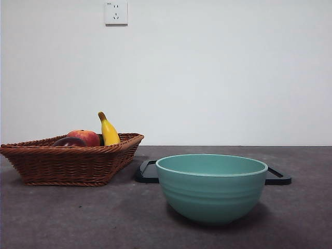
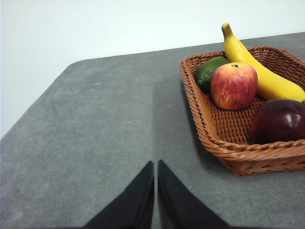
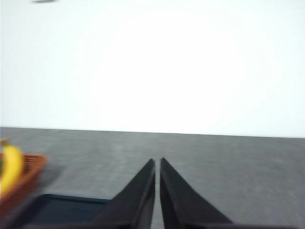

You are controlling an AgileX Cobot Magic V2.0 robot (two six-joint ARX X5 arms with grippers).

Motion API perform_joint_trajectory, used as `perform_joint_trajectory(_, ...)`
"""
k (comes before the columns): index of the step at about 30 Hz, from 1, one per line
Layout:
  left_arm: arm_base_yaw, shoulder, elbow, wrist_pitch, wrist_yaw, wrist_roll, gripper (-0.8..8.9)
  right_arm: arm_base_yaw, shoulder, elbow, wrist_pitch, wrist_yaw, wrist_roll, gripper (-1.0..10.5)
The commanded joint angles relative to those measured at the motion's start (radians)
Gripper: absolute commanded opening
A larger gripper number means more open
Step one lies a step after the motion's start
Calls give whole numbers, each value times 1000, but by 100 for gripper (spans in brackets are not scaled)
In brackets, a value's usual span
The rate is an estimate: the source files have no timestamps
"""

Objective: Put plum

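Observation:
The plum (image 2: 279, 121) is dark maroon and glossy and lies in the wicker basket (image 2: 215, 138) near its front rim; in the front view the plum (image 1: 69, 141) peeks just over the basket (image 1: 70, 163) edge. My left gripper (image 2: 156, 164) is shut, empty, over bare table well short of the basket. My right gripper (image 3: 157, 162) is shut too, holding nothing, above the table near the black tray (image 3: 62, 209). Neither arm shows in the front view.
In the basket also lie a red-orange fruit (image 2: 234, 85), a yellow banana (image 2: 259, 69) and a green fruit (image 2: 209, 72). A teal bowl (image 1: 211, 187) stands in front of the black tray (image 1: 147, 173). The table's far edge meets a white wall.

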Motion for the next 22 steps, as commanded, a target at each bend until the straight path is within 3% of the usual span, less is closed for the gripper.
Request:
perform_joint_trajectory(1, 4, -2, -21, -9, -2, -6, 10, -53, -71, -142, 72, 3, 1, 7)
perform_joint_trajectory(10, 4, -1, -21, -9, -2, -6, 10, -96, -220, -400, 125, 87, 19, 7)
perform_joint_trajectory(15, 4, -1, -21, -9, -2, -6, 10, -96, -220, -478, 140, 87, 54, 6)
perform_joint_trajectory(22, 4, -1, -21, -9, -2, -6, 10, -96, -220, -478, 28, 87, 56, 7)
